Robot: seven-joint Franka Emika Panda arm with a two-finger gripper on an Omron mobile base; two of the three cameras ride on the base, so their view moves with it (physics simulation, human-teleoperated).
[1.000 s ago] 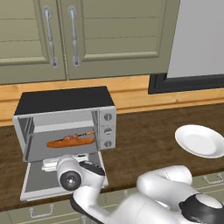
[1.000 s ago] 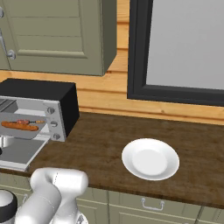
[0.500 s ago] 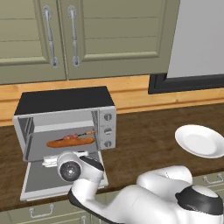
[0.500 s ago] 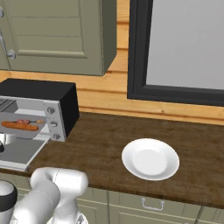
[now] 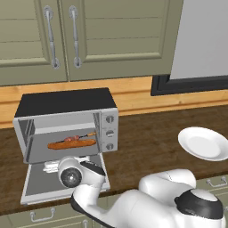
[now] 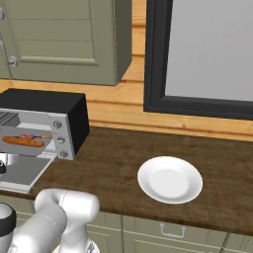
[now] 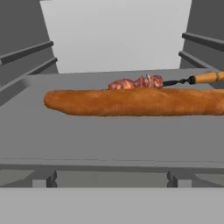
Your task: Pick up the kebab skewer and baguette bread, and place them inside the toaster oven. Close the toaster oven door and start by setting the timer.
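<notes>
The toaster oven (image 5: 62, 103) stands on the counter with its door (image 5: 40, 189) dropped flat. On the rack inside lies the orange-brown baguette bread (image 5: 71, 144), and the kebab skewer (image 5: 78, 137) rests just behind it. The hand view looks straight in: the baguette (image 7: 131, 102) runs across the rack, and the skewer (image 7: 140, 82) behind it points its wooden handle right. My gripper (image 5: 50, 167) hovers over the lowered door, facing the cavity, open and holding nothing. The right base view shows the oven (image 6: 49, 106), the baguette (image 6: 22, 142) and the door (image 6: 24, 174).
An empty white plate (image 5: 204, 143) (image 6: 169, 180) sits on the dark wood counter to the right of the oven. Three round knobs (image 5: 109, 132) line the oven's right panel. Cabinets hang above, and a dark-framed window is at the right.
My wrist has shifted slightly over the lowered door and the arm has folded a little differently. The baguette, skewer and door have stayed put.
</notes>
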